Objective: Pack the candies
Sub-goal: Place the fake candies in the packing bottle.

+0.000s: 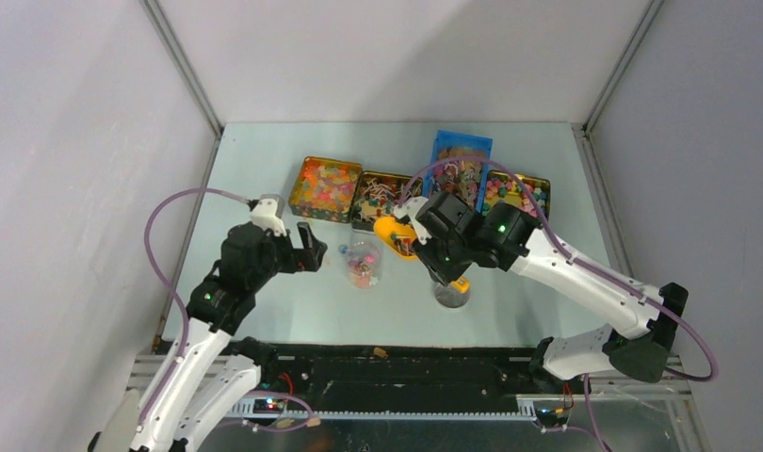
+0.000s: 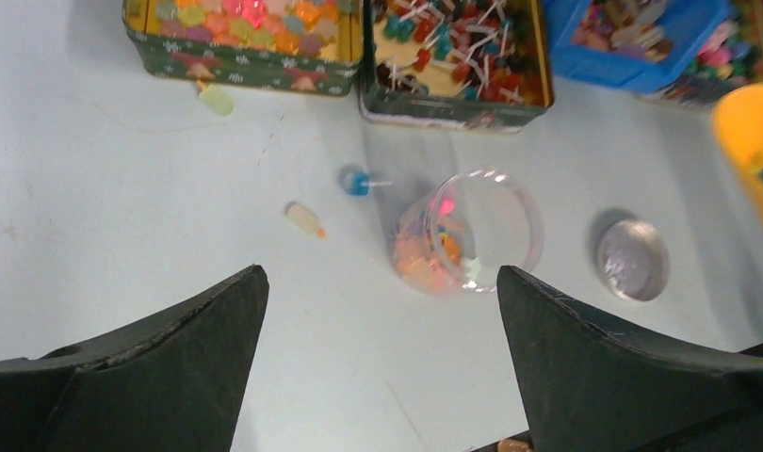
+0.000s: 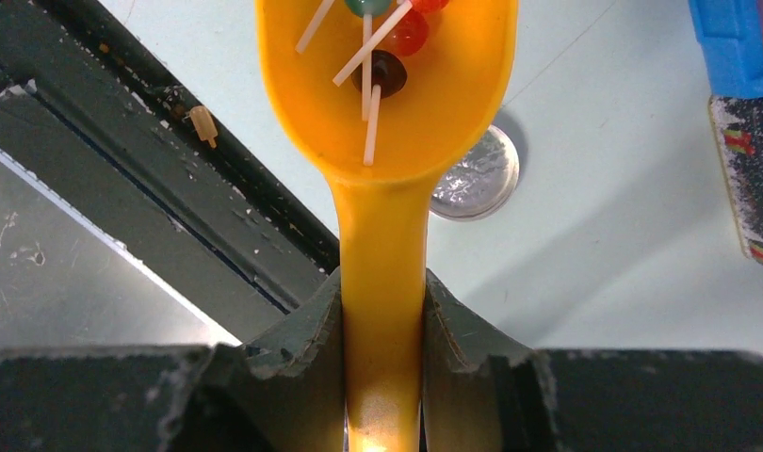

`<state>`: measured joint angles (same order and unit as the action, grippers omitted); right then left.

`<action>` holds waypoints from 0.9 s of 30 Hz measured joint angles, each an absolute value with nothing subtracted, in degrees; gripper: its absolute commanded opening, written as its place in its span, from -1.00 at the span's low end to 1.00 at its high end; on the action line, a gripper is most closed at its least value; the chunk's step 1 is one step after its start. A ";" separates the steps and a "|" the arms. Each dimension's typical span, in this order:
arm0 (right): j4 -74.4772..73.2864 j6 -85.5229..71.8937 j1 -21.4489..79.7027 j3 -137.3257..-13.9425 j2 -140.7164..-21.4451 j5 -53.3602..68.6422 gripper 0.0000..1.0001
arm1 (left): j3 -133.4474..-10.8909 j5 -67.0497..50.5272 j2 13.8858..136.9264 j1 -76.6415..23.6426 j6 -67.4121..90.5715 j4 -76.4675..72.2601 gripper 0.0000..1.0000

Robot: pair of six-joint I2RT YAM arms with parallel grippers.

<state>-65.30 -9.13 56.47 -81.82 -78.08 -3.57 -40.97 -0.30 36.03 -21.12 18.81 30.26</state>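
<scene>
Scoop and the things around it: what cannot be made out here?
- Right wrist view: the top edge cuts off the front of the scoop and some lollipops.
- Same view: the scoop hides part of the lid.
- Top view: its load is too small; the right arm covers its handle.

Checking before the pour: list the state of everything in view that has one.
Left gripper: jaws open, empty.
Right gripper: shut on the scoop handle.
Scoop: carrying lollipops.
Jar: uncapped, some candies inside.
Lid: off, flat on the table.
Tins: open.
Blue box: open.
</scene>
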 measured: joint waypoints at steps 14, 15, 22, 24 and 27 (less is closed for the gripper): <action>-70.35 -8.03 62.35 -88.86 -82.19 -4.23 -1.00 | -39.11 -0.03 36.23 -21.12 16.95 30.76 0.99; -70.85 -7.92 62.59 -89.47 -82.96 -4.36 -1.00 | -39.11 0.01 36.23 -21.12 16.91 30.76 1.00; -74.50 -7.11 64.82 -94.54 -88.64 -5.04 -1.00 | -39.11 0.32 36.21 -21.12 16.88 30.74 0.99; -75.48 -7.09 65.17 -95.64 -90.08 -5.41 -1.00 | -39.11 0.34 36.21 -21.12 16.88 30.74 0.99; -77.58 -7.09 65.25 -98.00 -92.82 -6.37 -1.00 | -39.11 0.34 36.21 -21.12 16.88 30.74 0.99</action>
